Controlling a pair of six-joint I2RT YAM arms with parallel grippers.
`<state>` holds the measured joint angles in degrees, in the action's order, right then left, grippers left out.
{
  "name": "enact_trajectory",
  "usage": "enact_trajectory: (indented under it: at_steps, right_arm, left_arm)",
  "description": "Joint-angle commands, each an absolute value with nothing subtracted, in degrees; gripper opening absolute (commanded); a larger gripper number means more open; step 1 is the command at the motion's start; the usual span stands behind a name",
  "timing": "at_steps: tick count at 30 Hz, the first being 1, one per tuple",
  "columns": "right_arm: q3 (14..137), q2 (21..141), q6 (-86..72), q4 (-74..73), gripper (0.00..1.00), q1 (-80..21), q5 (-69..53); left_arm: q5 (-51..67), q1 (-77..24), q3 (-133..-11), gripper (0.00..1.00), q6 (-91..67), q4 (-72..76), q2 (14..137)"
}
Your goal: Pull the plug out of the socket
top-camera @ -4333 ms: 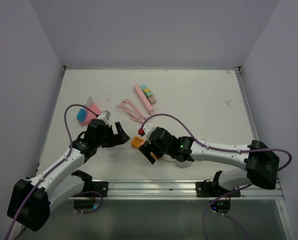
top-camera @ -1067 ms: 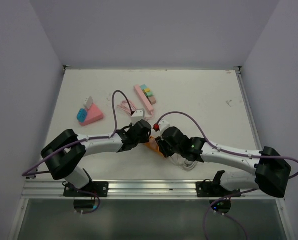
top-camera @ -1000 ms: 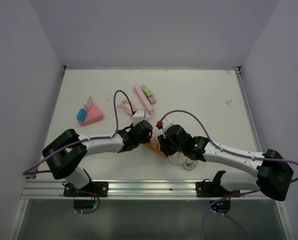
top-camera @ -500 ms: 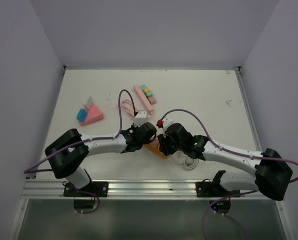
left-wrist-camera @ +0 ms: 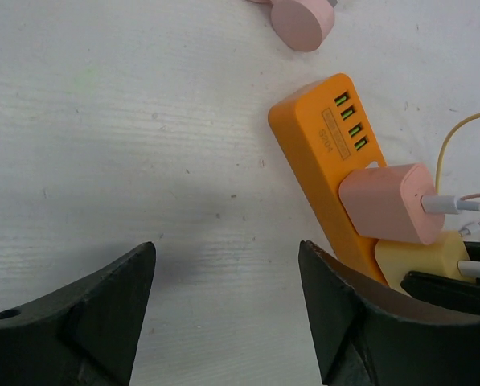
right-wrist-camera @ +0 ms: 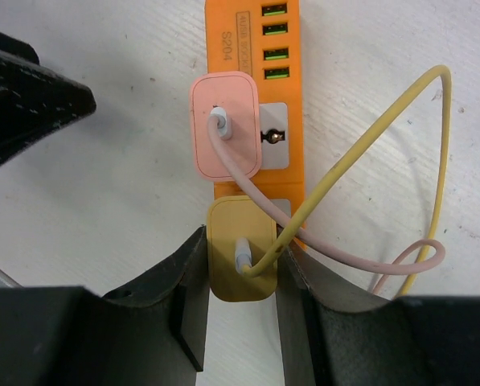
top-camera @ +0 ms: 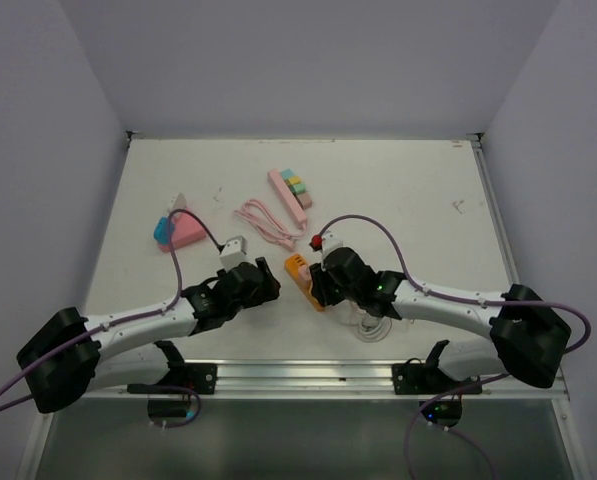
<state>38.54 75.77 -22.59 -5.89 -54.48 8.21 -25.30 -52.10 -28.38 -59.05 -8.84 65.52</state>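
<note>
left hand: wide open, only bare counter between its fingers, holding nothing
left hand spot: roughly 9 o'clock of the strip in the top view, near it but not touching
right hand: clamped on the yellow plug, a finger pressed to each side of it
yellow plug: plugged into the orange strip, in the socket at the end nearest the right hand, not out yet
pink plug: also in the strip, right at 12 o'clock of the yellow plug in the right wrist view, the two just beside each other
strip: lying on the counter down toward its 6 o'clock edge, between the two hands, with green USB ports at the end away from the right hand
yellow cable: comes out of the yellow plug and loops off toward 2 o'clock
pink cable: comes out of the pink plug, crosses over the yellow plug, heads off toward 4 o'clock
other stuff: loose pink cord at 11 o'clock of the strip, pink bar with coloured blocks at 12 o'clock, pink-and-blue thing well off at 10 o'clock, white coil partly under the right arm
</note>
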Motion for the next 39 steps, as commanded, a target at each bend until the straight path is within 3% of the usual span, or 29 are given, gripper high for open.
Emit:
enact_trajectory:
  at_steps: [1,9,17,25,29,39]
  right_arm:
    - [40.6,75.9,-27.0,-0.4,0.00,-55.1,11.4]
    - [40.9,76.8,-31.7,1.6,0.00,-55.7,12.0]
    - [41.3,78.9,-32.3,2.1,0.00,-57.0,12.1]
    - [42.4,79.9,-32.0,2.0,0.00,-58.2,12.6]
    - [42.9,80.3,-31.9,2.0,0.00,-58.7,12.1]
    - [45.2,78.6,-31.5,0.3,0.00,-59.9,12.0]
  left_arm:
    - [-18.6,-51.2,-24.4,0.77,-64.1,1.9,63.7]
    - [-11.8,-51.2,-19.3,0.75,-67.4,17.7,69.8]
    - [-10.2,-51.2,-18.9,0.67,-68.4,30.0,76.8]
    - [-8.8,-51.2,-19.9,0.56,-68.9,31.6,83.9]
    - [-9.1,-51.3,-20.0,0.44,-70.7,29.9,86.3]
    - [-10.3,-51.3,-22.3,0.33,-72.9,22.1,90.5]
